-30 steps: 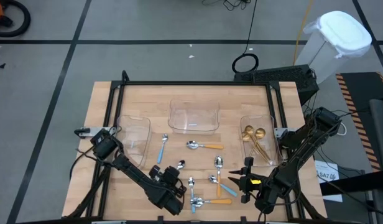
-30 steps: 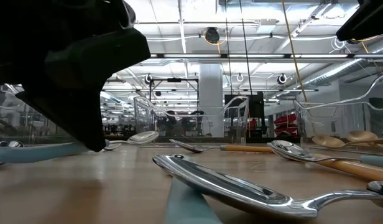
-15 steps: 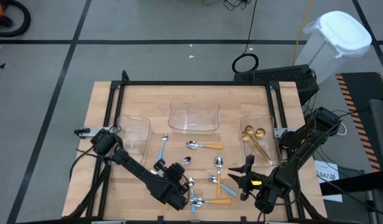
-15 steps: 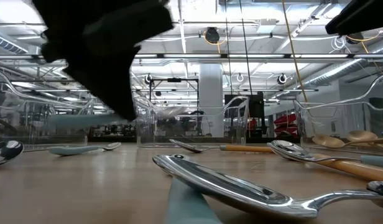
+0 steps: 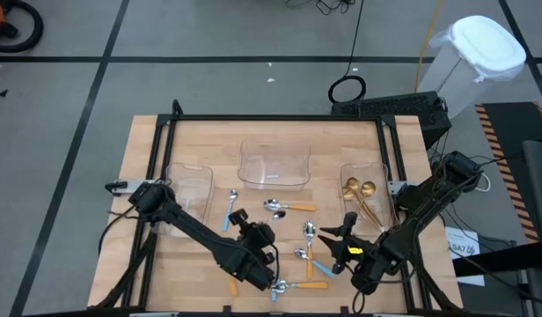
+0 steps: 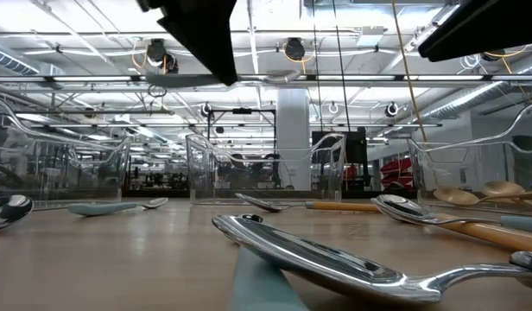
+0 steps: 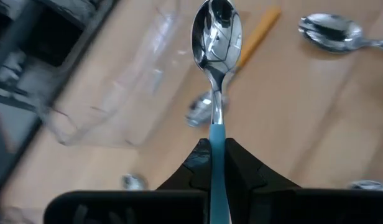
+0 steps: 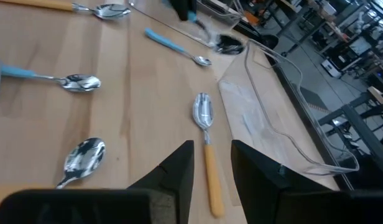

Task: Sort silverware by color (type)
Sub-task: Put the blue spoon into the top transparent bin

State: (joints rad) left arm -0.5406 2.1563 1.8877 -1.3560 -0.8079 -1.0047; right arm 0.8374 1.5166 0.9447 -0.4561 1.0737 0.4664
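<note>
My left gripper (image 5: 252, 231) hangs over the middle of the table, shut on a blue-handled spoon (image 7: 216, 74). My right gripper (image 5: 343, 239) hovers open over the right half of the table. In its wrist view its fingers stand on either side of an orange-handled spoon (image 8: 206, 147) lying flat on the wood, without touching it. More silver spoons lie flat: a blue-handled one (image 5: 229, 211), an orange-handled one (image 5: 289, 207) and a cluster (image 5: 308, 255) near the front edge. Gold spoons (image 5: 361, 195) rest in the right tray. My left gripper pinches the spoon's blue handle (image 7: 216, 152) between its two fingers, which lie along the spoon. The silver bowl (image 7: 216, 31) sticks straight out ahead of the fingertips. The spoon is lifted clear of the table, roughly level.
Three clear plastic trays stand along the far half of the table: left (image 5: 188, 188), middle (image 5: 274, 165) and right (image 5: 377, 211). A black frame (image 5: 280, 117) borders the table. A spoon (image 6: 335, 259) lies very close to the low camera.
My left gripper has risen from the table near the front edge and moved toward the far edge, carrying the blue-handled spoon, which is now lifted clear. My right gripper has stayed open and drifted slightly toward the far-left.
</note>
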